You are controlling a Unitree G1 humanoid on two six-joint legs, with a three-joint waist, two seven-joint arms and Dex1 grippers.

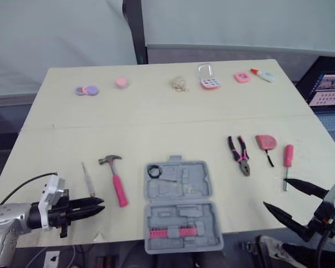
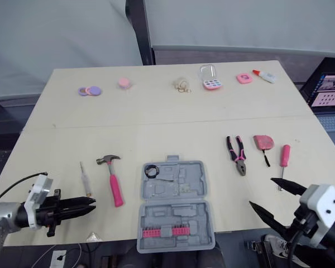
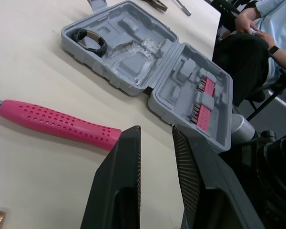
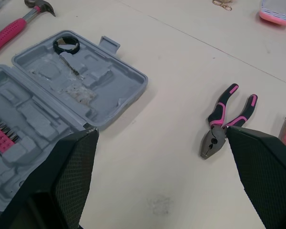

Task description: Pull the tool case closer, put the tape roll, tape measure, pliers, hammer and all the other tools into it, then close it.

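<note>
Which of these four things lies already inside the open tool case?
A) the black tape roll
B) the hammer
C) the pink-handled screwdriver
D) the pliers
A: the black tape roll sits in a corner pocket of the open tool case, while the hammer, the pliers and the pink-handled screwdriver lie on the table beside the case.

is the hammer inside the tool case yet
No, the hammer lies flat on the table to the left of the open tool case, with bare table between them.
</note>
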